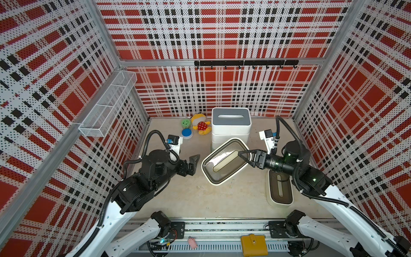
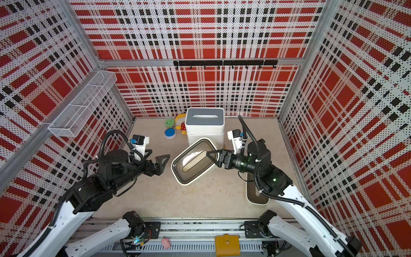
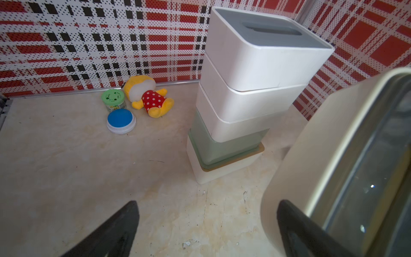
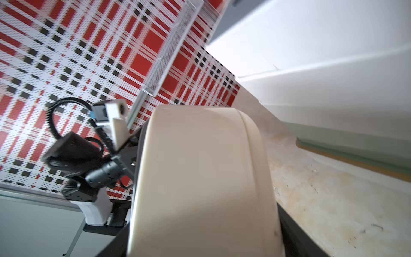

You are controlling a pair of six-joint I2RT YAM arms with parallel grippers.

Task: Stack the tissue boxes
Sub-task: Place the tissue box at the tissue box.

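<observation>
Several tissue boxes form a stack [image 1: 231, 128] [image 2: 204, 126] [image 3: 249, 93] at the back, grey lid on top, a pale-green box and a bamboo-lidded white one lowest. My right gripper [image 1: 244, 158] [image 2: 214, 157] [image 4: 204, 222] is shut on one end of a cream tissue box [image 1: 224, 161] [image 2: 193, 161] [image 4: 200, 169], held tilted in front of the stack. My left gripper [image 1: 194, 164] [image 2: 162, 163] [image 3: 206, 203] is open just left of that box [image 3: 311, 155], nothing between its fingers. Another cream box with a dark lid [image 1: 280, 189] [image 2: 255, 193] lies under the right arm.
A green disc [image 1: 186, 123], a blue disc [image 1: 186, 132] and a yellow plush toy [image 1: 201, 124] lie left of the stack. A wire basket [image 1: 109, 106] hangs on the left wall. A yellow wallet [image 1: 254, 244] rests on the front rail.
</observation>
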